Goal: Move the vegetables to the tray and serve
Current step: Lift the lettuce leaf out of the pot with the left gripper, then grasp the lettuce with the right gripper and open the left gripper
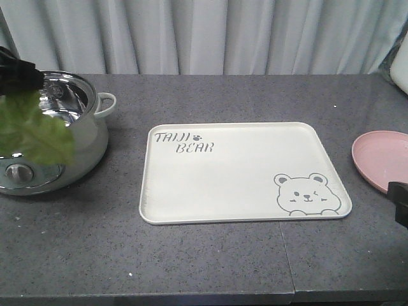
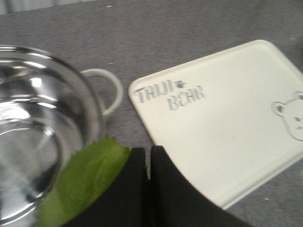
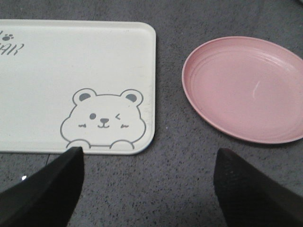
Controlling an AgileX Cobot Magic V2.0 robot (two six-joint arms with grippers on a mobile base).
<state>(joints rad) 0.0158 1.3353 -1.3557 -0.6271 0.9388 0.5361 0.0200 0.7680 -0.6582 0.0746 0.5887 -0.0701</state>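
Grey speckled countertop (image 1: 210, 255), pale curtain (image 1: 223, 32) behind. Left gripper (image 2: 149, 156) clamped on lettuce leaf (image 2: 90, 182); leaf hung below it, above steel pot (image 1: 70, 83). Tray (image 1: 242, 172) lay to gripper's right, long axis sideways, bare. Next move likely called for rightward carry over tray. Right gripper (image 3: 149, 156) spread wide, empty; tray corner ahead-left, pink plate (image 3: 246, 90) ahead-right.

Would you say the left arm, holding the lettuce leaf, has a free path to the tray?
Probably yes. The left gripper holds the lettuce leaf at the rim of the pot; the tray lies bare beside it, with only open counter and the pot handle between.
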